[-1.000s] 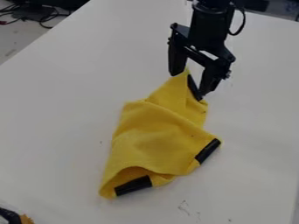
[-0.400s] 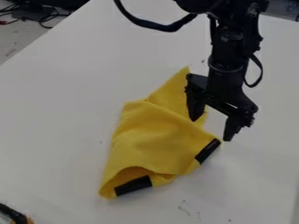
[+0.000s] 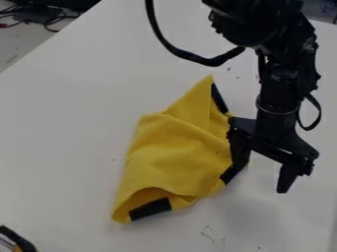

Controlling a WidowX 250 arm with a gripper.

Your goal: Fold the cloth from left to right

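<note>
Hanging at the edge of the yellow cloth (image 3: 174,157), the tool (image 3: 260,180) has its fingers apart.

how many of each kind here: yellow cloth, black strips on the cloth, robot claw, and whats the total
yellow cloth: 1
black strips on the cloth: 3
claw: 1
total: 5

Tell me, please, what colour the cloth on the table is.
The cloth is yellow with black edge strips, best seen in the camera view.
</note>
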